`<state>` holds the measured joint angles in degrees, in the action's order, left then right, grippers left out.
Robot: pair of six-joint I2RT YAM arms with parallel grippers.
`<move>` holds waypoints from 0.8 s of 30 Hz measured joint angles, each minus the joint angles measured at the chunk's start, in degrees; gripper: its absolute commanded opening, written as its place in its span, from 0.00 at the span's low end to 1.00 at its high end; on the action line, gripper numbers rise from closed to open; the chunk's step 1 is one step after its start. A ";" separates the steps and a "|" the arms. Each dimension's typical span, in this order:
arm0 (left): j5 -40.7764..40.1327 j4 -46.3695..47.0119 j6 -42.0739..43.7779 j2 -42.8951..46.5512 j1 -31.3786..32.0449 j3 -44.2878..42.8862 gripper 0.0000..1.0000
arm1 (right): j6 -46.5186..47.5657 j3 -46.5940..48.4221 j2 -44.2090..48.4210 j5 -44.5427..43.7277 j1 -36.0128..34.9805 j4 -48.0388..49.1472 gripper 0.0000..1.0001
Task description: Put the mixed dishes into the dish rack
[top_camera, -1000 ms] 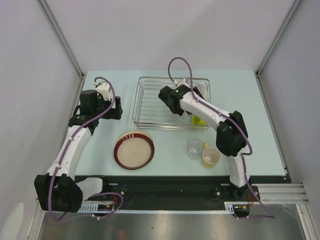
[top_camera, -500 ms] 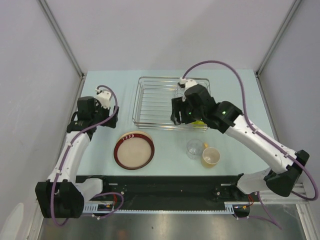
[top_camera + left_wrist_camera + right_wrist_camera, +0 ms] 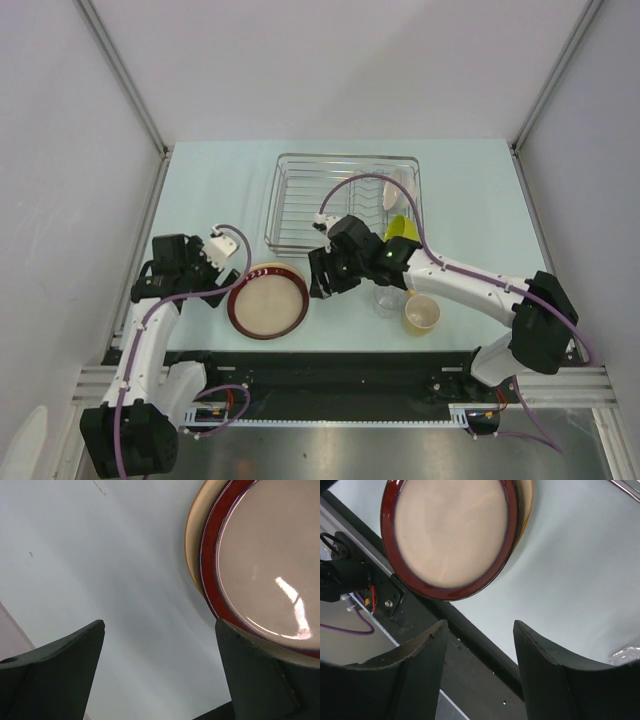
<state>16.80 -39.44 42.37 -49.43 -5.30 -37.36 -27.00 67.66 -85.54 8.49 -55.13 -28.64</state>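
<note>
The dark-red-rimmed beige plate [image 3: 268, 300] lies on the table, stacked on another beige plate whose rim shows in the left wrist view [image 3: 192, 535]. My left gripper [image 3: 213, 272] is open at the stack's left edge, its right finger beside the rim [image 3: 160, 645]. My right gripper [image 3: 320, 276] is open and empty just right of the stack [image 3: 480, 630], above the table. The clear glass [image 3: 388, 298] and yellowish cup [image 3: 421, 313] stand at the front right. The silver dish rack [image 3: 300, 205] holds a white dish [image 3: 398, 187] on edge and a yellow-green dish [image 3: 402, 228].
The black front rail [image 3: 330, 365] runs along the near table edge. Grey walls and metal posts close in the left, right and back. The glass [image 3: 627, 655] sits close to my right forearm.
My right arm has swung from the rack down to the plate's right side. My left arm has come forward and in toward the plate's left edge. The yellow-green dish stays in the rack.
</note>
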 measured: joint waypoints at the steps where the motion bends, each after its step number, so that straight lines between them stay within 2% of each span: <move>1: 0.02 -0.26 0.37 0.02 0.00 0.02 0.97 | -0.22 -0.28 -0.59 -0.20 -0.04 0.72 0.61; 6: 1.49 -1.99 0.85 0.37 -0.04 -0.74 0.97 | -0.55 -0.96 0.44 -2.49 1.53 0.87 0.64; 12: 2.89 -1.31 1.11 0.33 -0.04 -0.79 0.97 | -0.42 -2.84 4.70 -4.74 1.18 -0.09 0.61; 20: -0.17 1.46 6.51 3.91 -0.09 8.63 0.97 | -1.88 -4.31 -4.50 1.57 -0.39 4.13 0.58; 24: -0.90 1.49 9.20 4.85 -0.09 9.73 0.97 | -2.97 -4.59 -8.87 5.03 -0.31 6.56 0.57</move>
<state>15.90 -37.95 51.57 -44.58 -5.39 -27.64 -29.98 63.07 -94.41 13.52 -55.44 -22.09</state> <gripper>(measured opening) 0.970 0.578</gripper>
